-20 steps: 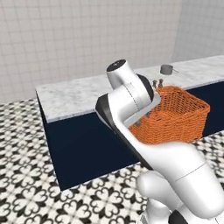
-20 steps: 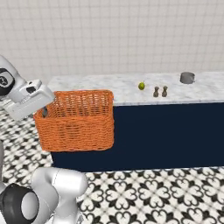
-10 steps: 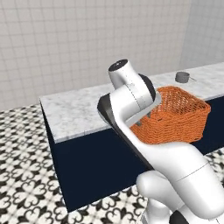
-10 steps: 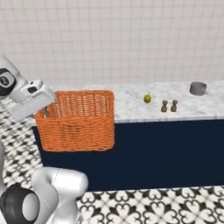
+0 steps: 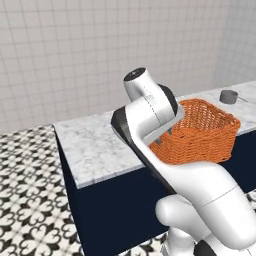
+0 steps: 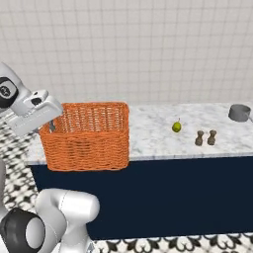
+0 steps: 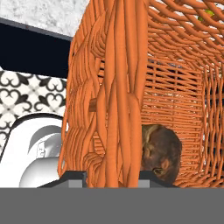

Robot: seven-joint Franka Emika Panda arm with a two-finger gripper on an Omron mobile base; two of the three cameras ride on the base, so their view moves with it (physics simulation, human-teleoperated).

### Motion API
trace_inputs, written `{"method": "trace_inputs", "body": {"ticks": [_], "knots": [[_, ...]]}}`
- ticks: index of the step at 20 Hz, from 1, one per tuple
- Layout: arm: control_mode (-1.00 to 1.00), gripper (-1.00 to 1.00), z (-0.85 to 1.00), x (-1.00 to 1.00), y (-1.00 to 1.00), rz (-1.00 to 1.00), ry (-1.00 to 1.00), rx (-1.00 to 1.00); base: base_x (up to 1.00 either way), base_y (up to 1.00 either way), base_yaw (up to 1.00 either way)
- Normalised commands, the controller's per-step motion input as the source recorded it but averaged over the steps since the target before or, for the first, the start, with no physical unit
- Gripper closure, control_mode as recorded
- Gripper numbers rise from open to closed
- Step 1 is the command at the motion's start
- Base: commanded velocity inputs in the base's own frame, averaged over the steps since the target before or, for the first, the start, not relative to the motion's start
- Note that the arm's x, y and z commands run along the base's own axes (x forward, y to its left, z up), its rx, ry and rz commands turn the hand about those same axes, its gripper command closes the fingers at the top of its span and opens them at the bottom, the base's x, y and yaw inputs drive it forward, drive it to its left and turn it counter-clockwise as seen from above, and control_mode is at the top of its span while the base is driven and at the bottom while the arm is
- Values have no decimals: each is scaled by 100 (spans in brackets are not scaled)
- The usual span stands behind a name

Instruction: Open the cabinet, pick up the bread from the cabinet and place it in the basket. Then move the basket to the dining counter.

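- Fingers sit clamped on the basket's left wall, one tip either side of the wicker rim; we keep that pinch firm, since a one-sided hold lets the load swing.
- Bread lies inside on the basket floor, against the wall we hold; we judge its weight near the gripper helps, and we avoid tilting so it does not roll.
- Basket hangs at the counter's near edge in the right base view, its bottom looking lower than the marble top; we cannot tell whether it touches the edge, so we lift before pushing forward.
- Counter has bare marble to the basket's left in the left base view; we set down there, flat.
- Farther along stand a lime, two shakers and a pot; we stay well apart from them.
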Motion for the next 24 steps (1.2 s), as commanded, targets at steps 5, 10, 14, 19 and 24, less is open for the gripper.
{"method": "trace_inputs", "body": {"ticks": [5,10,14,19,24], "knots": [[100,100,0,0,0,0,0,0,64,43,0],[100,100,0,0,0,0,0,0,57,38,0],[-100,100,0,8,2,0,0,0,19,13,0],[-100,100,0,16,2,0,0,0,0,0,0],[-100,100,-24,99,30,0,0,0,0,0,0]]}}
